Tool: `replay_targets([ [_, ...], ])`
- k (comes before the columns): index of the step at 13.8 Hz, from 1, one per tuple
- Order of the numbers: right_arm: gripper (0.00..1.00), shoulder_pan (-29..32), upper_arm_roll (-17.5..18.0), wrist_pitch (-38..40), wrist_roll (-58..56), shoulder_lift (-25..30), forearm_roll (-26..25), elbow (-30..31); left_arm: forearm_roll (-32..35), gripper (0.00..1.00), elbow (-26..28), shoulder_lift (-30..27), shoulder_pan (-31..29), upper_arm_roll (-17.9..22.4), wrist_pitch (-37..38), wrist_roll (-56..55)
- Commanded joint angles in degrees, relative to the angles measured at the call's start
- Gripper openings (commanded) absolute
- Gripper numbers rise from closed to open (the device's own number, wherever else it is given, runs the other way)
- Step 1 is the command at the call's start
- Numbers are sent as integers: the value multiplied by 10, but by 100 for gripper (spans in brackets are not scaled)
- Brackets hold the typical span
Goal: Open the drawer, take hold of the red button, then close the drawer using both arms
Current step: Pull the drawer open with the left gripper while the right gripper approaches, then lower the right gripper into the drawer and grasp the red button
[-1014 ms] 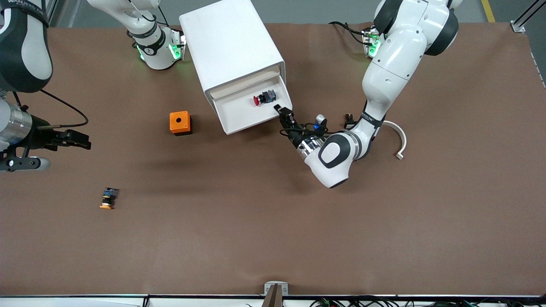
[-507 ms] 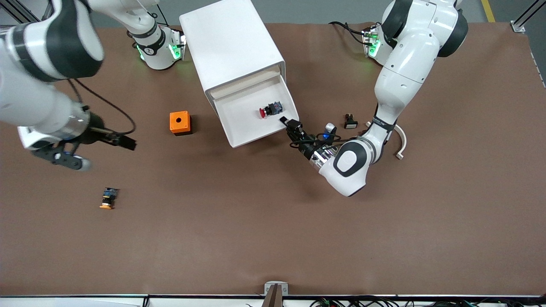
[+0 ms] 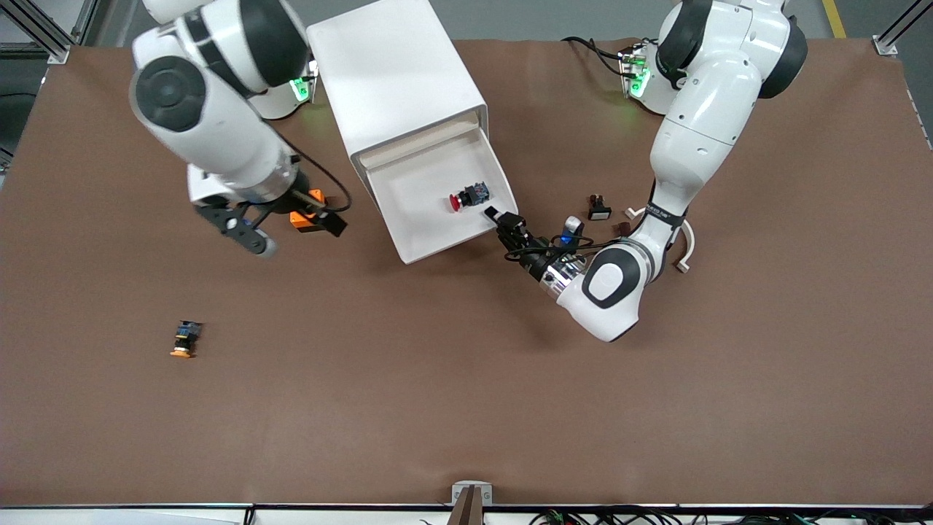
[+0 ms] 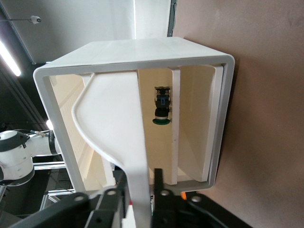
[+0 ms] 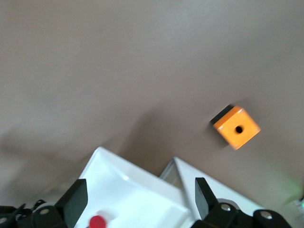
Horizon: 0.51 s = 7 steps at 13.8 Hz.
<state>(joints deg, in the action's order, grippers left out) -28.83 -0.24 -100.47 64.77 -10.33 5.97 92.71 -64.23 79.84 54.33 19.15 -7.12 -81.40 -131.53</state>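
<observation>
Now the drawer (image 3: 437,200) stands pulled out of the white cabinet (image 3: 397,80) in the upper middle of the frame, with the red-capped button (image 3: 469,197) lying on its floor near the corner closest to the left arm's end of the table. The button rests on its side, long axis roughly level across the frame, red cap pointing toward the right arm's end and blue rear toward the left arm's. Just below and beside that corner, the left gripper (image 3: 503,222) has its fingers set on either side of the drawer's front wall, though how tightly cannot be told. The right gripper (image 3: 321,217), fingers spread wide and holding nothing, hangs over the small orange box (image 3: 305,219), well apart from the button.
</observation>
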Motion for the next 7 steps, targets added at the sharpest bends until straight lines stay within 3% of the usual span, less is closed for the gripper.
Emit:
replay_targets([
  [1,100,-46,-8,-43,85,9,9,32,-12,68,-11,8,-7,-3,-5,3],
  [5,100,-104,-8,-123,187,4,7,76,-11,99,-16,4,-8,7,-10,71],
  [7,100,-122,-8,-156,225,-5,5,91,-11,99,-31,3,-12,9,-11,142],
])
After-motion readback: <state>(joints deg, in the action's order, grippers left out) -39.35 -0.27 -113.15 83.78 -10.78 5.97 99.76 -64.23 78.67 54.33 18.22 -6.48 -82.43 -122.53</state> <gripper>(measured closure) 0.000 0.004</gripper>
